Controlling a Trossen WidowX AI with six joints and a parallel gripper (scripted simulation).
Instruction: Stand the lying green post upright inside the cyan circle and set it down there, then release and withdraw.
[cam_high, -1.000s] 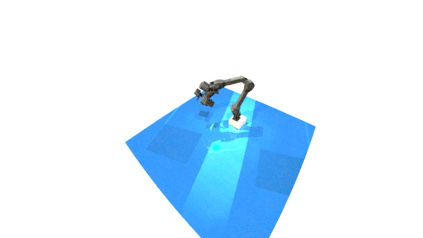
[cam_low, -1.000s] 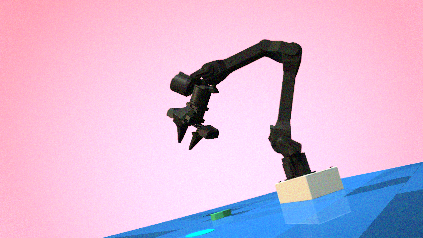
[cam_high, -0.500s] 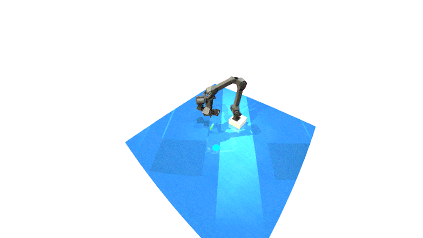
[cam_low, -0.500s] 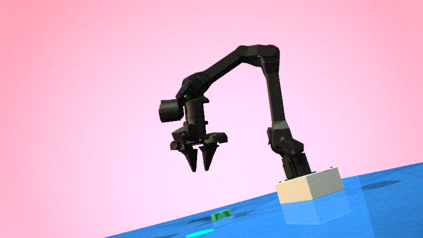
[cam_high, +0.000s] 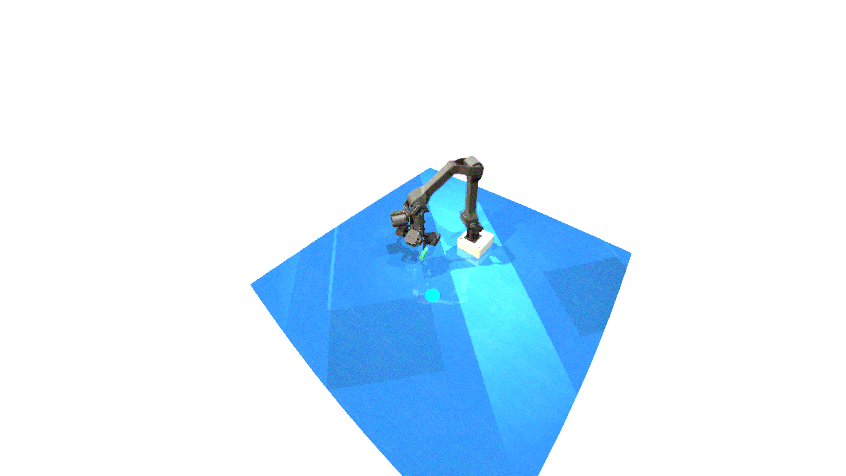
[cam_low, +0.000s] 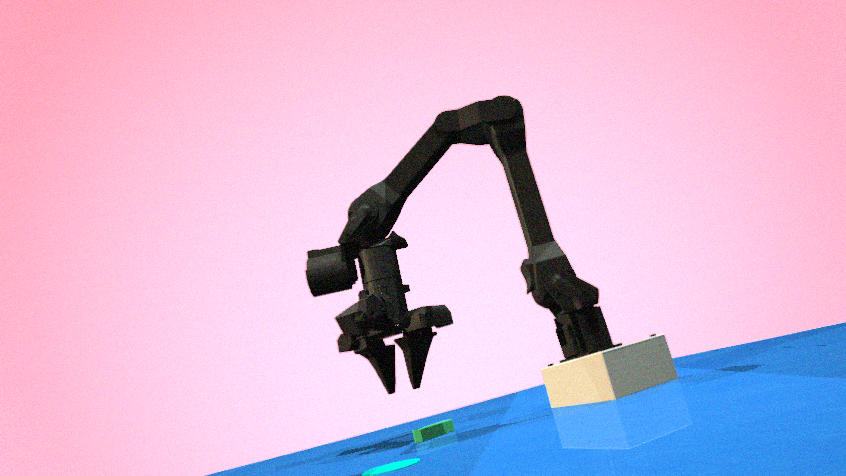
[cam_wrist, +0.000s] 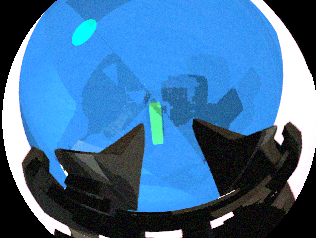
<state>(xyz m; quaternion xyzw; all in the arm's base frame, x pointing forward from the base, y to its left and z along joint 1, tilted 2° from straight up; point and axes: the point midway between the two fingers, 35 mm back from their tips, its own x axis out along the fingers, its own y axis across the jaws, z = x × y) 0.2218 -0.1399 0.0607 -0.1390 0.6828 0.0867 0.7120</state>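
The green post (cam_high: 423, 253) (cam_low: 433, 431) (cam_wrist: 156, 123) lies on its side on the blue floor. The cyan circle (cam_high: 432, 295) (cam_low: 392, 466) (cam_wrist: 84, 32) is flat on the floor, with nothing standing in it, a little apart from the post. My gripper (cam_low: 403, 390) (cam_wrist: 169, 125) is open and empty and points down, its fingertips above the post. In the wrist view the post shows in the gap between the two fingers, lengthwise along the gap, beyond the fingertips. In the top view the fingers are hard to make out.
The arm's pale base block (cam_high: 475, 244) (cam_low: 609, 374) stands on the blue floor (cam_high: 384, 414) to the right of the post in the top and exterior views. Shadows, pale bands and faint reflections cross the floor around the post and the circle.
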